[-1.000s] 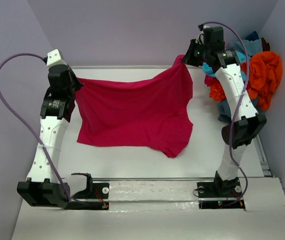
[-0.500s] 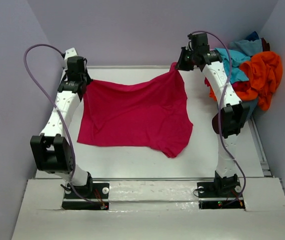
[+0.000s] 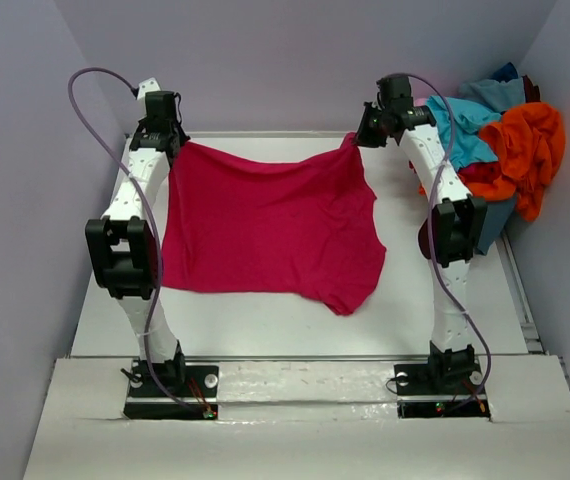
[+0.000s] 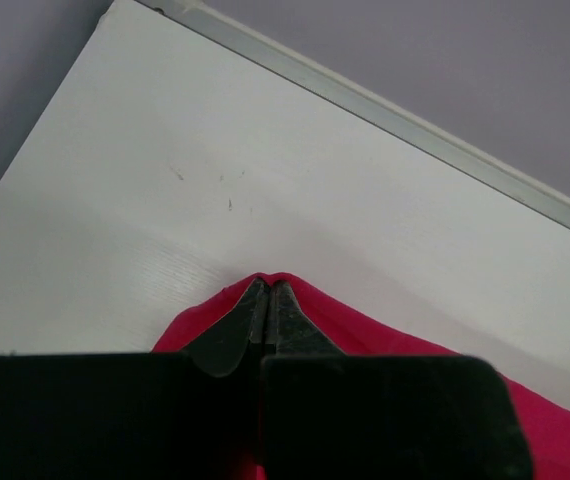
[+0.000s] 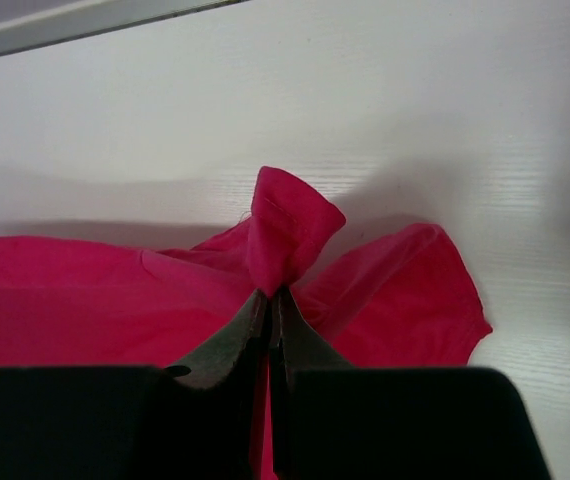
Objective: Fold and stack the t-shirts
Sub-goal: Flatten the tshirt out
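T-shirt [image 3: 270, 225], soft crimson cloth, slack between left claw [image 4: 270, 292] and right claw [image 5: 271, 297]

Plain crimson t-shirt [image 3: 265, 225], white table [image 3: 405, 300], orange shirt [image 3: 530, 145], turquoise shirt [image 3: 460, 125], lilac walls [image 3: 285, 60]

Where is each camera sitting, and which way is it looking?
Top external: fixed above and behind the robot, looking down over the table. It shows the left arm, the right arm, the crimson t-shirt and the pile of other shirts.
Left wrist: on the left arm, looking along the left gripper toward the table's far edge. The gripper is shut on a shirt corner.
Right wrist: on the right arm, looking along the right gripper toward the far edge too. It is shut on a bunched shirt edge.
Shared: all three views show the crimson t-shirt on the white table.
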You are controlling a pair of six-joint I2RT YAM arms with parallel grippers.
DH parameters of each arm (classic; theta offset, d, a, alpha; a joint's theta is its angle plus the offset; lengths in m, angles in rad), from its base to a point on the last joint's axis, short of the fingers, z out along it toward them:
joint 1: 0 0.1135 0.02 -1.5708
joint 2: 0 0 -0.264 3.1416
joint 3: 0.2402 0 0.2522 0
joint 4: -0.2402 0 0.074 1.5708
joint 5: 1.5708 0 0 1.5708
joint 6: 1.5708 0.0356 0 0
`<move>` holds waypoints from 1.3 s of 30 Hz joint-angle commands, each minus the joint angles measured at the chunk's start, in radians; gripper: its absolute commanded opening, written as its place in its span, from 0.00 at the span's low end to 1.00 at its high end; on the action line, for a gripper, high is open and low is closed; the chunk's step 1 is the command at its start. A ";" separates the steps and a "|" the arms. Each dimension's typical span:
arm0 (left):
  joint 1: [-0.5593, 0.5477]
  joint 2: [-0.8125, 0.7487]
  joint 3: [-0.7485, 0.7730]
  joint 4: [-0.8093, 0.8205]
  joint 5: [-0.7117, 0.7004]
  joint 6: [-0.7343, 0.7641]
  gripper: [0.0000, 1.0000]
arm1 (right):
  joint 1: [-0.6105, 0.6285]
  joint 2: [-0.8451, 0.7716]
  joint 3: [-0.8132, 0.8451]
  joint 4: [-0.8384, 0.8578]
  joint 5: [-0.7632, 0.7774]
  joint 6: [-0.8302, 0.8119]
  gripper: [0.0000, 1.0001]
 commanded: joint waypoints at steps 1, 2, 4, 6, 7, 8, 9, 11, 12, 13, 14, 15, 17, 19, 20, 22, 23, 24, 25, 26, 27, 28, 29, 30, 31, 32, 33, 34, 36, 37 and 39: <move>0.021 0.053 0.116 0.000 -0.026 -0.013 0.06 | -0.025 0.009 0.021 0.078 0.040 0.004 0.07; 0.021 0.053 0.124 -0.002 -0.026 -0.014 0.06 | -0.025 0.014 0.021 0.079 0.045 0.003 0.07; 0.030 0.078 0.136 -0.003 -0.020 -0.020 0.06 | -0.034 0.024 0.025 0.084 0.049 0.000 0.07; 0.030 0.102 0.144 -0.002 -0.012 -0.023 0.06 | -0.045 0.033 0.033 0.084 0.058 -0.002 0.07; 0.039 0.112 0.159 -0.008 -0.011 -0.026 0.06 | -0.045 0.038 0.034 0.090 0.058 -0.002 0.07; 0.039 0.138 0.170 -0.016 -0.008 -0.030 0.06 | -0.045 0.043 0.039 0.092 0.057 0.000 0.07; 0.039 0.152 0.183 -0.026 -0.008 -0.030 0.06 | -0.055 0.050 0.042 0.096 0.057 0.001 0.07; 0.039 0.191 0.225 -0.052 -0.005 -0.031 0.06 | -0.055 0.063 0.053 0.096 0.055 0.003 0.07; 0.039 0.202 0.236 -0.057 0.000 -0.031 0.06 | -0.055 0.070 0.057 0.096 0.052 0.004 0.07; 0.039 0.213 0.245 -0.063 0.000 -0.031 0.06 | -0.055 0.078 0.067 0.096 0.051 0.004 0.07; 0.039 0.231 0.259 -0.069 0.005 -0.033 0.06 | -0.055 0.090 0.071 0.098 0.046 0.006 0.07; 0.039 0.239 0.266 -0.072 0.008 -0.031 0.06 | -0.065 0.096 0.071 0.098 0.045 0.006 0.07; 0.039 0.254 0.285 -0.080 0.012 -0.031 0.06 | -0.065 0.112 0.068 0.102 0.042 0.007 0.07; 0.039 0.280 0.308 -0.089 0.014 -0.031 0.06 | -0.065 0.121 0.065 0.107 0.037 0.007 0.07; 0.039 0.297 0.311 -0.097 0.015 -0.031 0.07 | -0.065 0.130 0.064 0.109 0.034 0.007 0.07; 0.049 0.311 0.320 -0.100 0.020 -0.031 0.10 | -0.065 0.136 0.061 0.116 0.031 0.007 0.07; 0.049 0.317 0.323 -0.100 0.021 -0.033 0.12 | -0.065 0.138 0.056 0.118 0.031 0.007 0.07; 0.049 0.328 0.325 -0.100 0.024 -0.033 0.15 | -0.065 0.141 0.056 0.122 0.028 0.009 0.07; 0.049 0.333 0.326 -0.099 0.028 -0.036 0.23 | -0.065 0.148 0.057 0.124 0.028 0.007 0.07; 0.049 0.343 0.326 -0.097 0.031 -0.036 0.28 | -0.065 0.150 0.061 0.125 0.026 0.006 0.07; 0.049 0.348 0.328 -0.099 0.029 -0.037 0.35 | -0.065 0.159 0.065 0.124 0.026 0.004 0.07; 0.049 0.353 0.329 -0.097 0.029 -0.039 0.46 | -0.065 0.162 0.068 0.122 0.026 0.003 0.07; 0.049 0.356 0.335 -0.102 0.029 -0.040 0.52 | -0.065 0.165 0.068 0.122 0.028 0.000 0.07; 0.049 0.363 0.337 -0.106 0.025 -0.045 0.58 | -0.065 0.167 0.067 0.124 0.029 -0.002 0.07; 0.049 0.365 0.338 -0.109 0.020 -0.046 0.65 | -0.065 0.168 0.067 0.124 0.029 -0.003 0.07; 0.049 0.362 0.335 -0.108 0.018 -0.048 0.68 | -0.065 0.170 0.070 0.125 0.029 -0.003 0.07; 0.049 0.359 0.335 -0.109 0.015 -0.048 0.69 | -0.065 0.173 0.071 0.125 0.029 -0.003 0.07; 0.049 0.356 0.335 -0.114 0.014 -0.049 0.70 | -0.065 0.176 0.073 0.128 0.028 -0.003 0.07; 0.049 0.340 0.334 -0.125 0.017 -0.063 0.70 | -0.065 0.182 0.085 0.125 0.025 -0.005 0.07; 0.049 0.334 0.334 -0.134 0.017 -0.068 0.70 | -0.065 0.185 0.085 0.125 0.025 -0.003 0.07; 0.049 0.310 0.317 -0.166 0.011 -0.079 0.69 | -0.065 0.192 0.096 0.125 0.023 -0.003 0.07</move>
